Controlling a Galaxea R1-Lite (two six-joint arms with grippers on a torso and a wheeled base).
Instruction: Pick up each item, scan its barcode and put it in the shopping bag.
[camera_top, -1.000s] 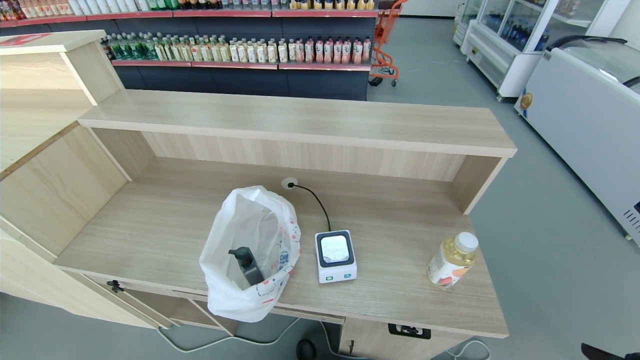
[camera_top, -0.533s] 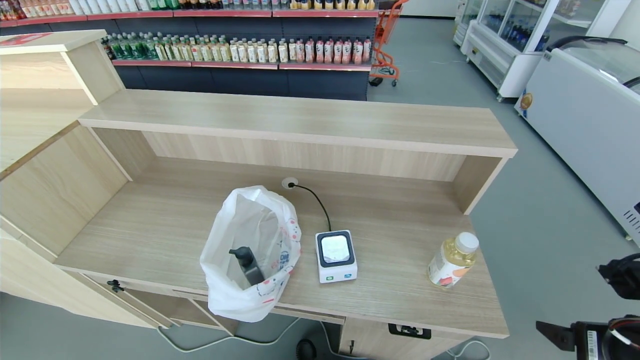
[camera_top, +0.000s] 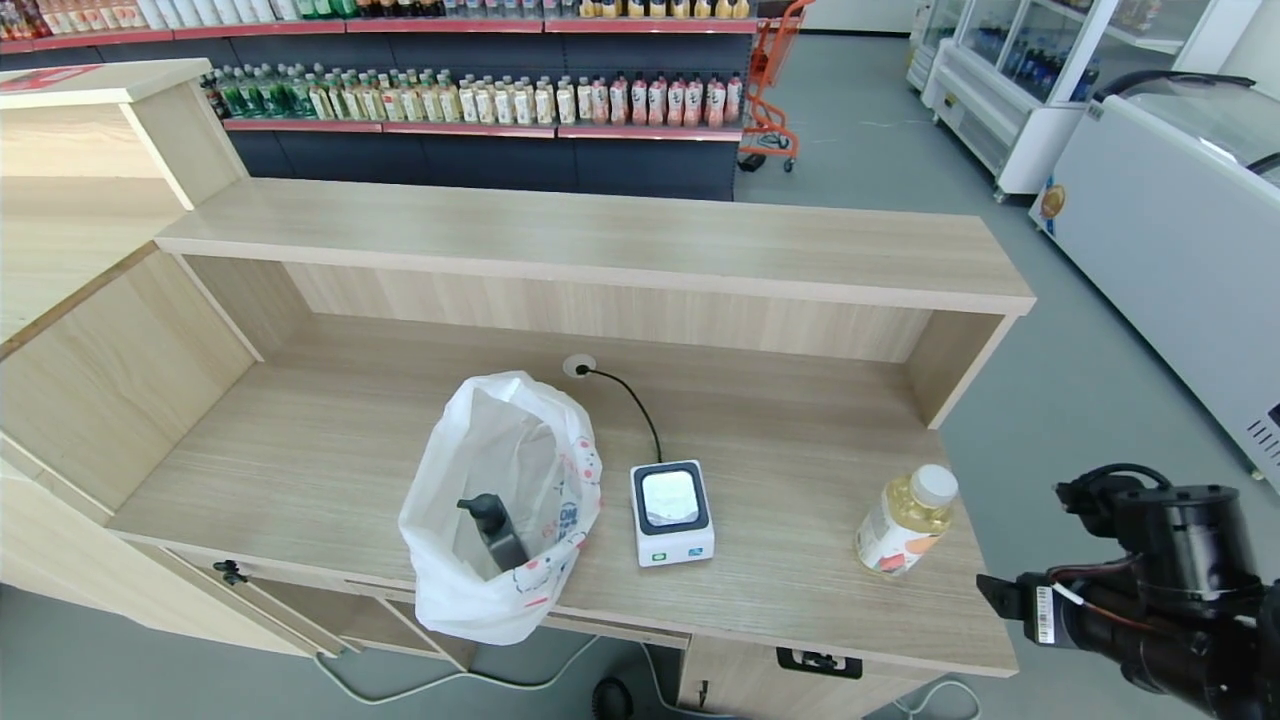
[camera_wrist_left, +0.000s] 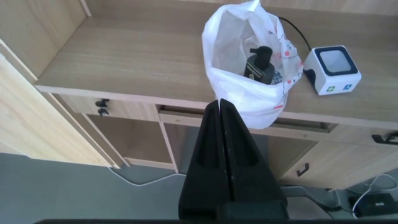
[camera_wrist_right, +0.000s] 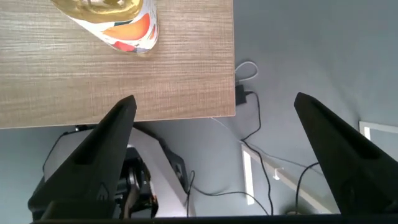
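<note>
bottle upright on counter, right of scanner. bag just left of scanner, dispenser inside. right gripper spread wide, empty, further right. left gripper clenched, empty.

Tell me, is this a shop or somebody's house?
Most likely a small shop, seen from behind the checkout counter. Long shelves of bottled drinks line the back, a chest freezer stands on the right, and a barcode scanner sits beside a shopping bag on the counter.
</note>
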